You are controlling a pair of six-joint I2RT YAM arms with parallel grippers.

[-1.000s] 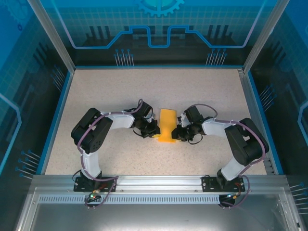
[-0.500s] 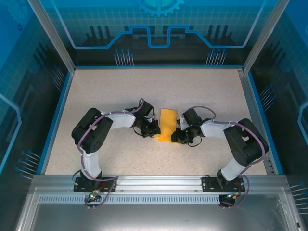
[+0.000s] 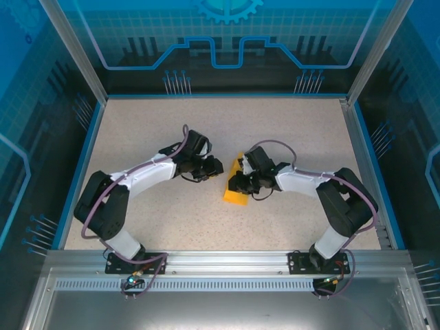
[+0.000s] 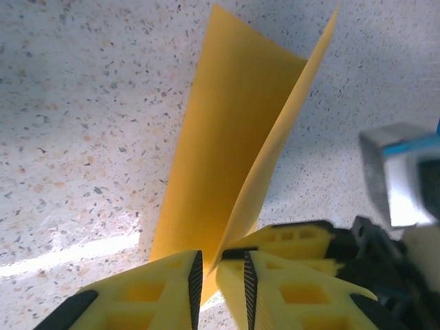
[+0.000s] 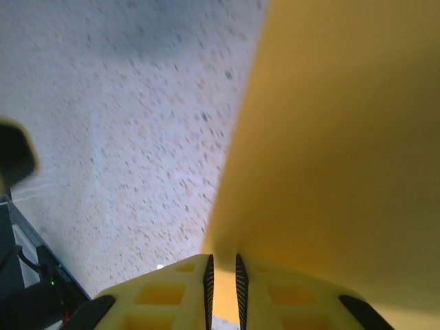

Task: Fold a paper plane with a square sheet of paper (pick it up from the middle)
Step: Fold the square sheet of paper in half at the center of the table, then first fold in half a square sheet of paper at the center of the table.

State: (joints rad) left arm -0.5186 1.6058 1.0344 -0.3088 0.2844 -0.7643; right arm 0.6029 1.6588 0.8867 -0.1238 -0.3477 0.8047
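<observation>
The square sheet of paper, orange-yellow and folded in two, stands as a narrow V near the table's middle. In the left wrist view the sheet shows its two flaps spread apart above the speckled table. My right gripper pinches the sheet at its right side; in the right wrist view its jaws are closed on the sheet. My left gripper sits just left of the sheet, apart from it. Its jaws stand a little open, one flap's edge ending at their tips. The right gripper's fingers show behind them.
The speckled beige table is ringed by a blue rim and glass walls. An aluminium rail with both arm bases runs along the near edge. Free table lies behind and to both sides of the arms.
The left gripper has let go of the sheet, opened a little and drawn back up and left. The right gripper has carried the sheet leftward and tilted it.
</observation>
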